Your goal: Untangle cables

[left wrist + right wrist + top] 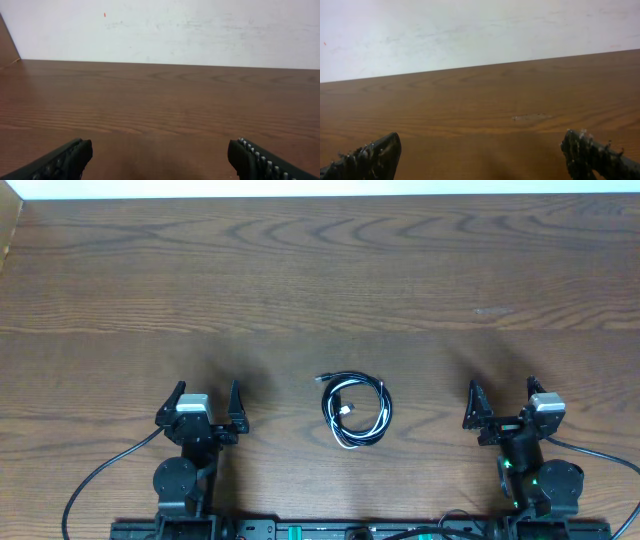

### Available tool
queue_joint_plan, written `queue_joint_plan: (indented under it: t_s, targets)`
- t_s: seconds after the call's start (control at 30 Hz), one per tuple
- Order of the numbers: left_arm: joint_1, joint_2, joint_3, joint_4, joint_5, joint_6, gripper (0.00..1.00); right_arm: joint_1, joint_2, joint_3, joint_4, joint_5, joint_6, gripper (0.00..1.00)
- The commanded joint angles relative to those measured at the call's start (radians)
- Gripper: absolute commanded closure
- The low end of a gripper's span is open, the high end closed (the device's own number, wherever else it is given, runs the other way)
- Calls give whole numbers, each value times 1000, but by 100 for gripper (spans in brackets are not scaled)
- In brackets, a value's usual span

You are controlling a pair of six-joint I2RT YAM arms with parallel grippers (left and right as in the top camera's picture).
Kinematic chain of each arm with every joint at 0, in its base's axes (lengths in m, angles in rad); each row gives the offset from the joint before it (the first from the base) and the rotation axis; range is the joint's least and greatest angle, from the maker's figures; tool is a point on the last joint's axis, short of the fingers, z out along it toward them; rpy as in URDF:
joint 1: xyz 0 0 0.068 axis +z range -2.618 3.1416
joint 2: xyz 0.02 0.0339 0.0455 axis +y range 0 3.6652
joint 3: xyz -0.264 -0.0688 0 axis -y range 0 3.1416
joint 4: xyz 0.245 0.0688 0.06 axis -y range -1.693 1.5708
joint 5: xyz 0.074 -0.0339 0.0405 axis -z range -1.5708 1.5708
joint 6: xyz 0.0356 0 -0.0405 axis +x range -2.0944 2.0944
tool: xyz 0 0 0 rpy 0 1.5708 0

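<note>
The cables [356, 410] lie as one small coil of thin black and white cords on the wooden table [320, 280], midway between the two arms, with a plug end sticking out at the upper left. My left gripper [207, 394] stands open well to the left of the coil, with nothing between its fingers. To the right of the coil, my right gripper [503, 392] is open and empty too. In the left wrist view the left gripper [160, 155] faces only bare wood. The right gripper [481, 150] shows the same in the right wrist view. The cables appear in neither wrist view.
Thin black wires [100, 475] trail from both grippers out toward the table's left and right sides. A pale wall [160, 30] rises behind the table's far edge. A small light scuff [527, 118] marks the wood ahead of the right gripper.
</note>
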Motion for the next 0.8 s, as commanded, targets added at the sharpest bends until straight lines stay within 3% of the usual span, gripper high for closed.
queue_joint_plan:
  t_s: [0.0,0.57,0.77]
  targets:
    - [-2,-6,-13,-40,-2,6,7,3,-5,-2,-3,-3,10,1]
    - [-2,-6,-13,-39,-1,6,7,3,-5,-2,26,13,10,1]
    - [-2,-6,-13,-32,10,-4,7,3,-5,-2,117,-70,10,1]
